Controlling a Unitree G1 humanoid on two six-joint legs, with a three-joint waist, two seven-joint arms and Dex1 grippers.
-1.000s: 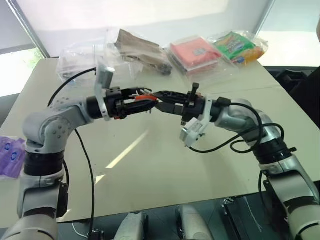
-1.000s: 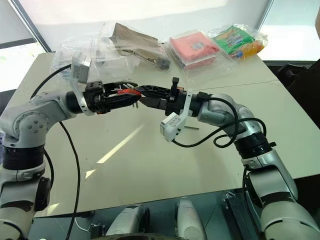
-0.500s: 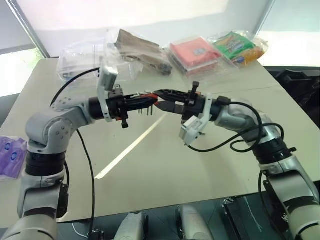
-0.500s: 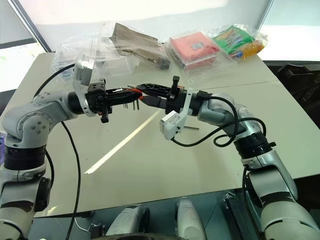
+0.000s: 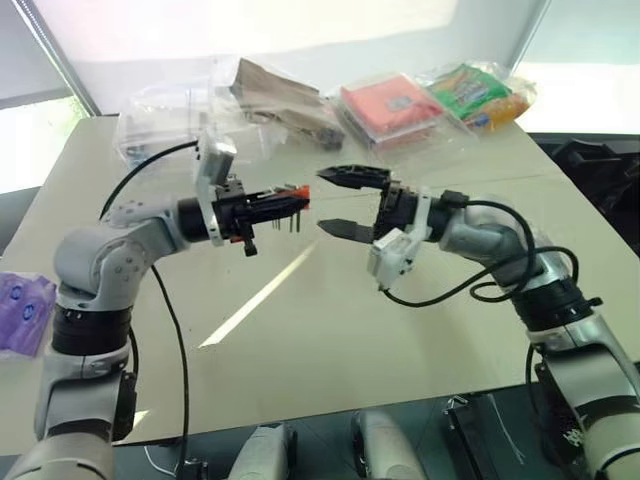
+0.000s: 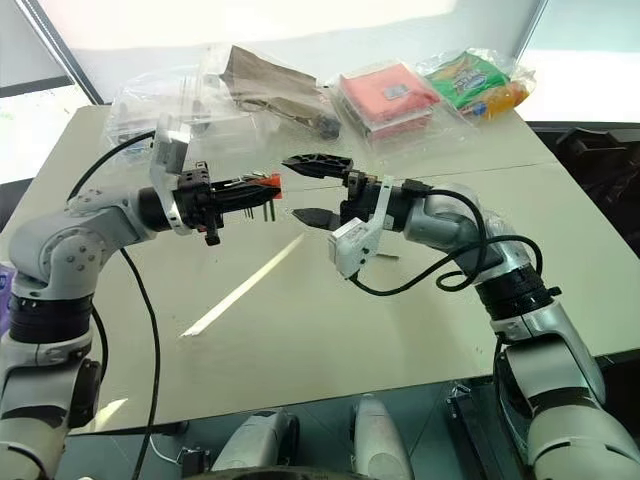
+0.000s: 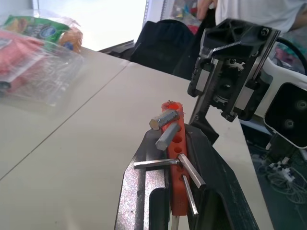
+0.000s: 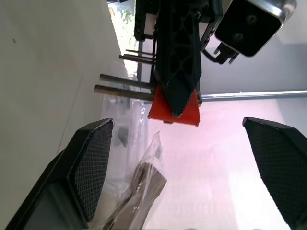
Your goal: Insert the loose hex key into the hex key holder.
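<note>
The hex key holder (image 5: 297, 192), a small red-orange block with several thin metal keys sticking out, hangs above the table (image 5: 300, 330). My left gripper (image 5: 288, 197) is shut on it, with the red end poking past the fingertips. The left wrist view shows the holder (image 7: 173, 158) clamped between the two fingers. My right gripper (image 5: 328, 200) stands open just right of the holder, one finger above and one below, not touching it. The right wrist view faces the holder's red end (image 8: 175, 108). A thin short dark rod (image 6: 386, 256), seemingly the loose hex key, lies on the table under my right wrist.
Clear plastic bags lie along the table's far edge: a brown packet (image 5: 275, 95), a pink-red packet (image 5: 388, 105) and a colourful snack bag (image 5: 475, 92). A purple item (image 5: 20, 310) sits on the table's left side. A person (image 7: 249, 9) stands beyond the table.
A second ago my right gripper held the holder with the left fingers open around it. The left gripper shut on it, then the right gripper opened wide and let go.
</note>
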